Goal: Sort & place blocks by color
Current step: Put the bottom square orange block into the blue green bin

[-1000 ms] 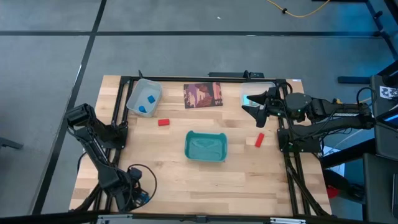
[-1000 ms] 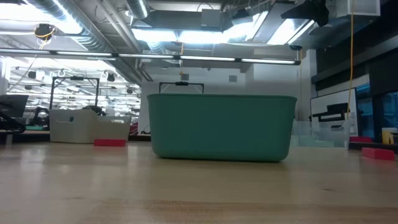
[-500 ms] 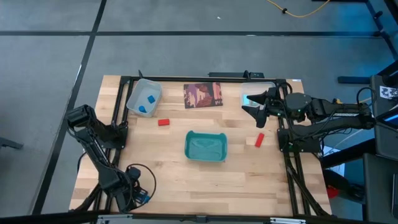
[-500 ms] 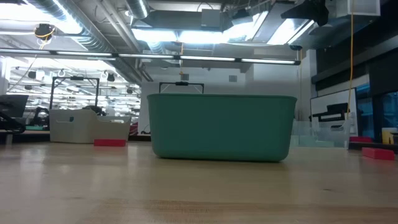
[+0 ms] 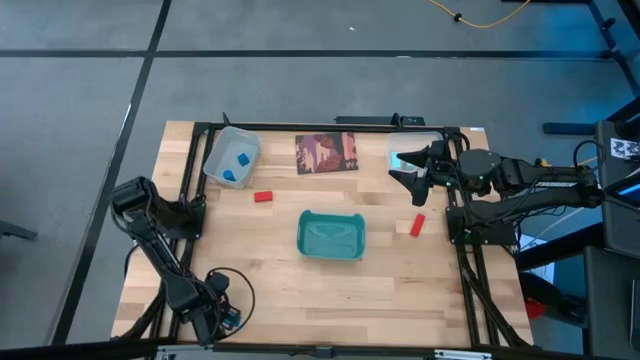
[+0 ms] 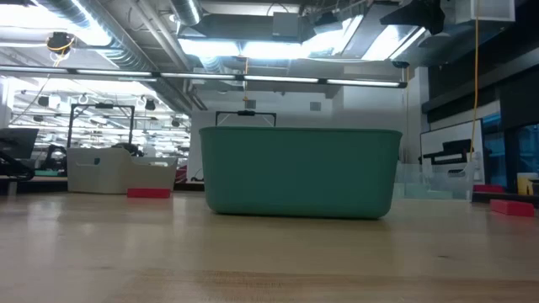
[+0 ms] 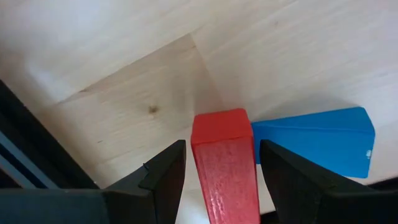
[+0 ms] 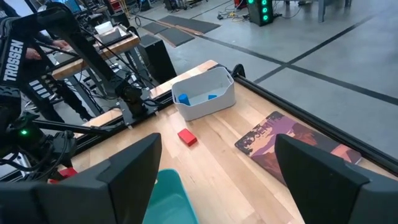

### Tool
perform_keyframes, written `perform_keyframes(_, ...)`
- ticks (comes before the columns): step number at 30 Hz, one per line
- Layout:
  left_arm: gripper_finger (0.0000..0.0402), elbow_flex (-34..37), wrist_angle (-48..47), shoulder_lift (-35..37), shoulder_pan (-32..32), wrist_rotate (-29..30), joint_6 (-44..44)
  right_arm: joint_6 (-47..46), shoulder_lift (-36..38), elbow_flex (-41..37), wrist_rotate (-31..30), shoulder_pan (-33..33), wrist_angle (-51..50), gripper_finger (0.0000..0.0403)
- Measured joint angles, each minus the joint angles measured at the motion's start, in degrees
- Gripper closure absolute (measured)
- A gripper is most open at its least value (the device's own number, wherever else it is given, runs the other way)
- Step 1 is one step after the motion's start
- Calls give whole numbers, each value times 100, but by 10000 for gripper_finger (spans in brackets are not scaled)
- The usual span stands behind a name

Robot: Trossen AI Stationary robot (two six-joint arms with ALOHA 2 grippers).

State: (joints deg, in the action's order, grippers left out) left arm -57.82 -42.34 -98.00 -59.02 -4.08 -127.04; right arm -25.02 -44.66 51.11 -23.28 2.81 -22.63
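Left pincer point(image 7: 221, 155) sits low at the counter's point(image 5: 400, 290) near corner on the left arm's side, well apart from the teal tray point(image 5: 331, 236). Its fingers stand open on either side of a red block point(image 7: 224, 168), with a sliver of wood showing on each flank, so I judge it straddled rather than clamped. A blue block point(image 7: 314, 140) lies touching that red one on one side.

I expect these blocks to be light, rigid and smooth-faced. The grip should go across the long flat sides near the middle, squarely, or the neighbour may get nudged.

Past the tray on the left arm's side lies a second red block point(image 5: 263, 197). A third red block point(image 5: 417, 225) lies beside the tray towards the right arm. Farther out, a white bin point(image 5: 218, 150) holds blue blocks point(image 5: 237, 165), and a printed card point(image 5: 326, 152) lies flat beyond the tray. The right pincer point(image 5: 410, 172) hovers beyond the tray on the right arm's side, spread wide and empty.

Underneath is pale planked wood, level and matte, framed by black rails. Beyond it are grey floor and a workshop with strip lights and overhead pipes.
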Motion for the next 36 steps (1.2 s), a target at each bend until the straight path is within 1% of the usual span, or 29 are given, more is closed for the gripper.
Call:
perform_keyframes(14, 204, 0, -44, 2, -24, 26, 13, 22, 0, 0, -1, 0, 0, 86)
perform_keyframes(28, 212, 0, -44, 2, -24, 21, 13, 24, 0, 0, -1, 0, 0, 86)
perform_keyframes(31, 226, 0, -44, 2, -24, 7, 15, 24, 0, 0, -1, 0, 0, 86)
perform_keyframes(36, 280, -2, -44, 9, -24, 2, 149, 24, 0, 0, -1, 0, 0, 86)
